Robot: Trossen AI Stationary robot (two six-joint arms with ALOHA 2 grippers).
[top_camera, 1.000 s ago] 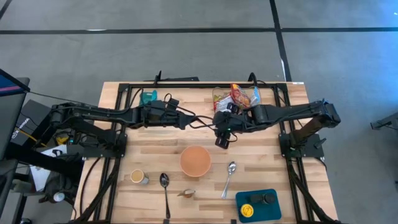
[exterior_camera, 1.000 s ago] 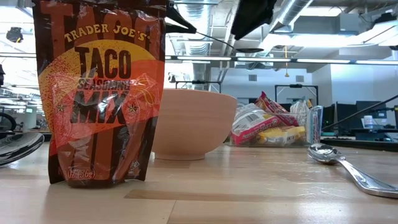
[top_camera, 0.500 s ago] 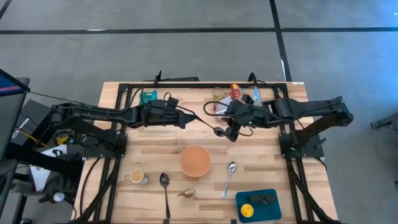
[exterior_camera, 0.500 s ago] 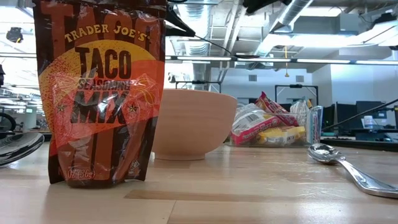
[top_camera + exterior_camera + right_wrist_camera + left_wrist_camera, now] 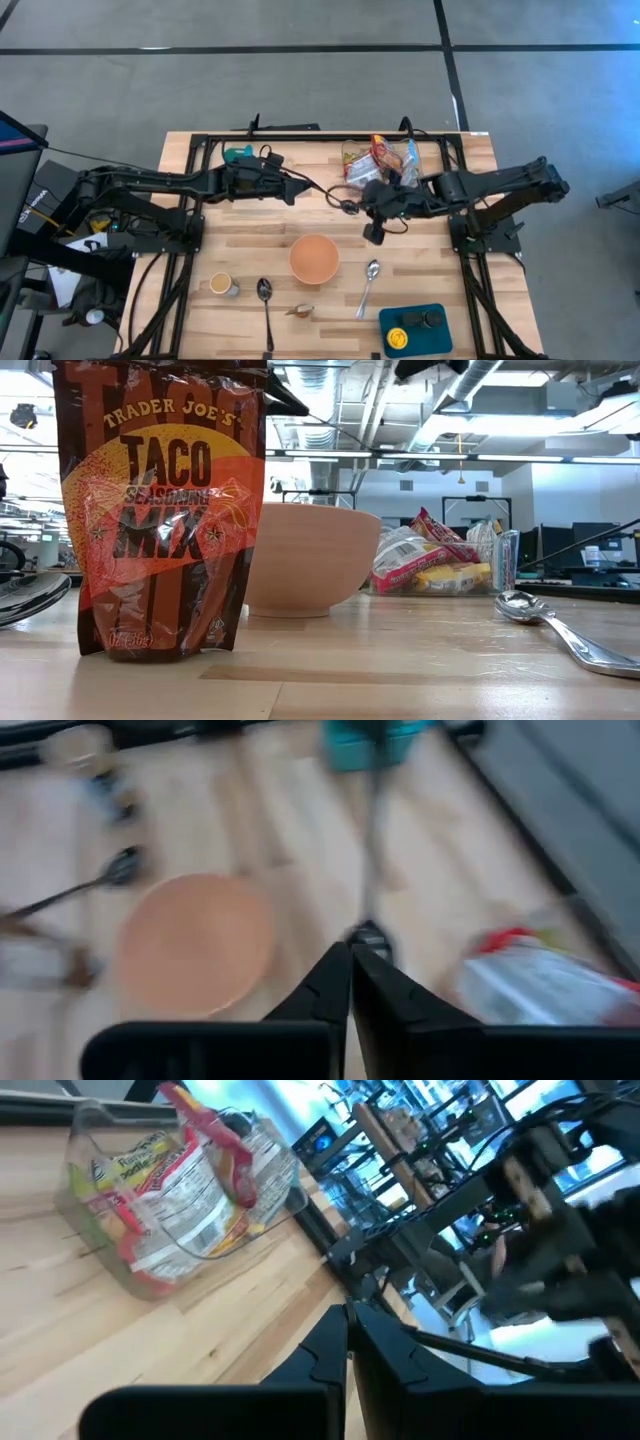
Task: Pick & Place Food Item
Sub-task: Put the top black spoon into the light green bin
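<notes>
Taco mix pouch (image 5: 163,510) stands upright, long axis vertical; both grippers closed, empty.

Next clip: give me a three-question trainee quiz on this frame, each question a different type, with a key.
1. True or false: the right gripper holds a food packet.
2. Multiple choice: what lies nearest the peach bowl on the side toward the teal tray? A) silver spoon B) taco seasoning packet C) clear bin of snack packets
3. Fill in: the left gripper hangs above the table with its jaws ____.

Key: 1. False, its jaws are shut on nothing. 2. A. 3. shut.
</notes>
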